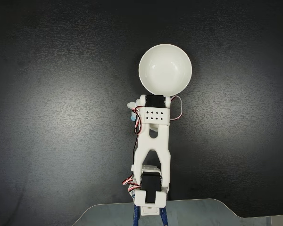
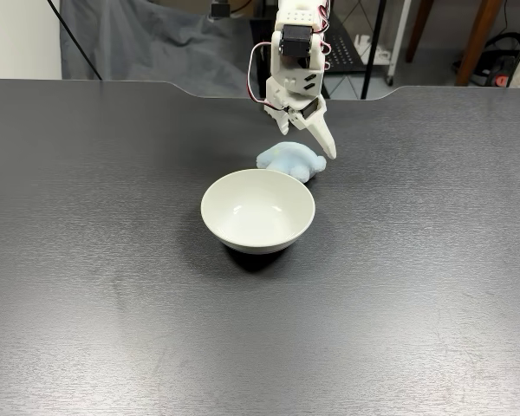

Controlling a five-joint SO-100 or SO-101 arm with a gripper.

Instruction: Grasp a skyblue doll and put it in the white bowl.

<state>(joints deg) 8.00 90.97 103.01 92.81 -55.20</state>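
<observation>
**Bright bowl, dark counter, soft shadows**

Top-down fixed view: the counter (image 1: 61,117) reads nearly black, with a faint grey sheen spreading across the middle and falling off toward the corners, darkest at 11 and 1 o'clock. The white bowl (image 1: 165,69) is close to blown out, with small glints inside near 9 o'clock. Focus is crisp, with no visible edge bending.

Front fixed view: lighter and more even, the counter (image 2: 113,303) showing grey grain under a broad sheen. The bowl (image 2: 257,211) drops a soft, short shadow at its base toward 6 o'clock. The skyblue doll (image 2: 288,160) looks pale and slightly soft. The background is dimmer.
</observation>
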